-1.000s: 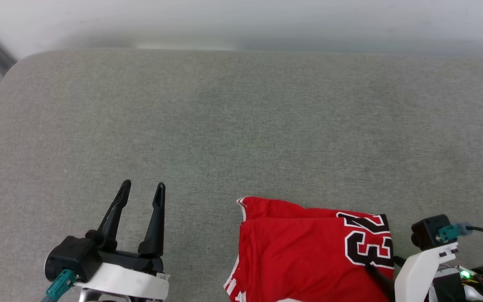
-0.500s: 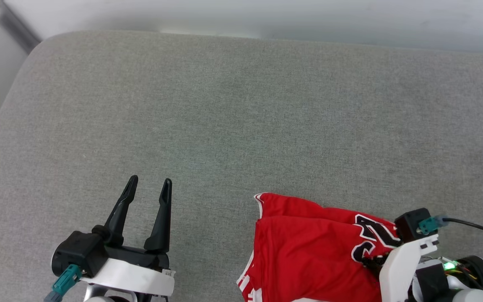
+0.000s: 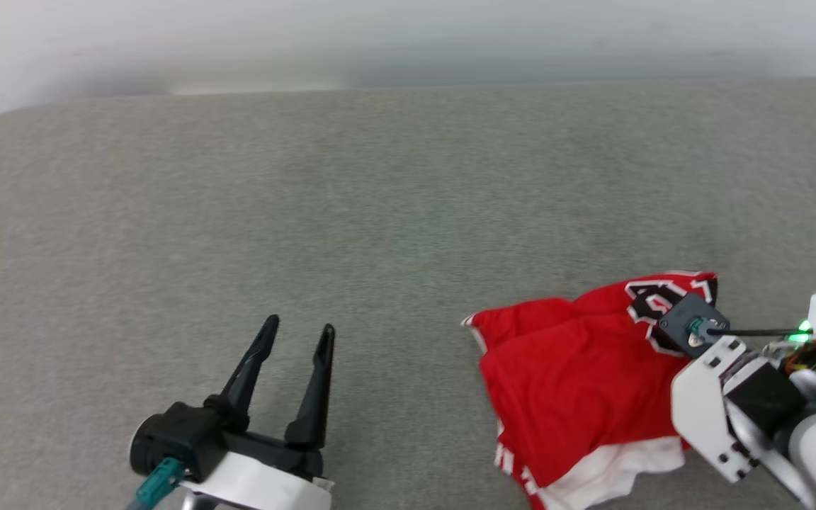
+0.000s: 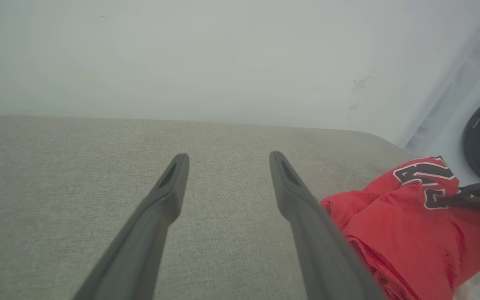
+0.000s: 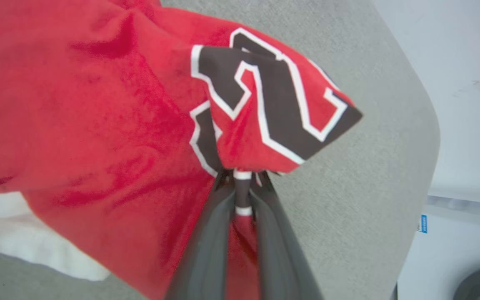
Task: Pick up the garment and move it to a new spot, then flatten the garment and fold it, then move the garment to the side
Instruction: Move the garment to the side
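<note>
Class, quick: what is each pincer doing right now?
Left pincer: open, holding nothing.
Right pincer: shut on the red jersey, by its black number.

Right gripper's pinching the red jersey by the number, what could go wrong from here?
The right gripper holds only a thin pinch of the garment, so it might slip out on lifting. Held at one point, with the left gripper open and apart, the folds may fall loose.

The red jersey-style cloth garment [image 3: 578,382] looks soft and matt, faintly napped; its black, white-outlined numerals [image 5: 265,104] lie flat and smooth, like print. The grey padded surface [image 3: 380,212] beneath is coarse woven cloth, matt. The left gripper [image 3: 299,326] has long dark fingers [image 4: 156,216] of smooth, matt plastic. The white wrist shell [image 3: 702,404] looks like slightly glossy plastic.
</note>
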### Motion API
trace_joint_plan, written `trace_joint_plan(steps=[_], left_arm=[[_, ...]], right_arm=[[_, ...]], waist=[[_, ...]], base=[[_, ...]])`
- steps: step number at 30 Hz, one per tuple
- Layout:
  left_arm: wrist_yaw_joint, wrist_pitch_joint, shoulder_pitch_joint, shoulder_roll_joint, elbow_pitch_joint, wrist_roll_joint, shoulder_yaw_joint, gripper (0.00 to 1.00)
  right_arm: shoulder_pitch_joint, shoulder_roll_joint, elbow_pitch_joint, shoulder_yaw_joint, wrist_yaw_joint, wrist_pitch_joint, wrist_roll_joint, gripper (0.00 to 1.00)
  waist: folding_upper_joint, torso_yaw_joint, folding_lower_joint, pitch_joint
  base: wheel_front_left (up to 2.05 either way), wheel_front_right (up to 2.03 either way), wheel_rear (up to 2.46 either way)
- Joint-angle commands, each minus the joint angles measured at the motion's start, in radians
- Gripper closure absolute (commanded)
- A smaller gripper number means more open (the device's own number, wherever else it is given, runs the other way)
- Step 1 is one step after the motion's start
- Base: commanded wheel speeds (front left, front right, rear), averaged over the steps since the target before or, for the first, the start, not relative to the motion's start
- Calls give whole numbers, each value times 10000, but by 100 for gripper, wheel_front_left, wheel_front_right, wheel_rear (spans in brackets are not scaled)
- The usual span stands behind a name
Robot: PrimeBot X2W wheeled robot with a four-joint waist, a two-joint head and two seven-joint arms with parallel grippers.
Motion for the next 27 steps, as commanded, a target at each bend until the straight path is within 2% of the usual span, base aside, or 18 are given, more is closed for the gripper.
trace_joint_plan(steps=[1, 7, 15, 24, 25, 27], left_arm=[[-7, -22, -213, -5, -37, 31, -223, 0], [-7, -22, -791, -8, -119, 294, -1285, 0], [-7, -21, -1860, 373, -555, 342, -1807, 0], [-7, -22, -2983, 921, -1024, 416, -2090, 0], [-7, -22, -3205, 1097, -1210, 513, -2202, 0], [-7, -22, -3328, 1155, -1357, 535, -2220, 0]], right_arm=[[-432, -471, -138, 241, -11, 66, -34, 100], [-1754, -2069, -62, 869, -11, -37, 113, 100], [-2712, -3231, 957, 716, -14, -1254, 81, 100], [-3050, -3643, 3048, -482, -14, -3115, -3, 100], [-3111, -3746, 3865, -873, -14, -3693, -58, 100], [-3254, -3767, 4296, -1148, -14, -4029, -177, 100]], waist=[[0, -802, 0, 158], [0, -2075, 0, 991], [0, -3274, 0, 2483], [0, -3441, 0, 3664], [0, -3346, 0, 3909], [0, -3290, 0, 4024]], base=[[0, 0, 0], [0, 0, 0], [0, 0, 0], [0, 0, 0], [0, 0, 0], [0, 0, 0]])
